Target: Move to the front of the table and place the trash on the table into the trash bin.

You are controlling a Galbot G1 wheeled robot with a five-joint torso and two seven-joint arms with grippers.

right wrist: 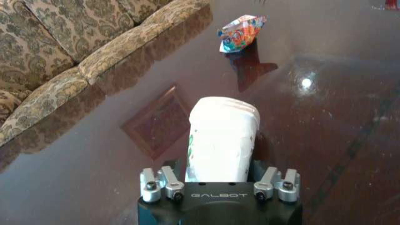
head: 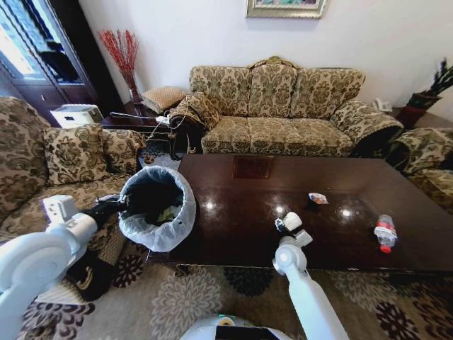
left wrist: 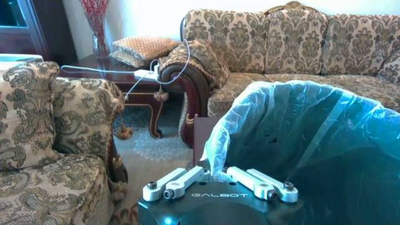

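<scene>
The dark glossy table [head: 233,209] carries a crinkled wrapper [head: 318,198] right of centre and a clear bottle with a red cap [head: 385,232] near its right end. My right gripper [head: 283,225] is over the table's front middle, closing on a white paper cup [head: 291,220]. In the right wrist view the cup [right wrist: 222,136] juts out from between that gripper's [right wrist: 220,174] fingers, with the wrapper [right wrist: 242,33] farther off. The bag-lined trash bin [head: 159,237] stands at the table's left end. My left gripper [head: 122,203] is shut on its rim, and in the left wrist view this gripper [left wrist: 218,177] pinches the bag's edge [left wrist: 300,117].
A patterned sofa [head: 283,106] runs along the table's far side. An armchair [head: 64,163] stands to the left behind the bin, and another [head: 432,163] at the right end. A side table with cables [left wrist: 134,75] sits in the back left corner. A patterned rug [head: 184,297] covers the floor.
</scene>
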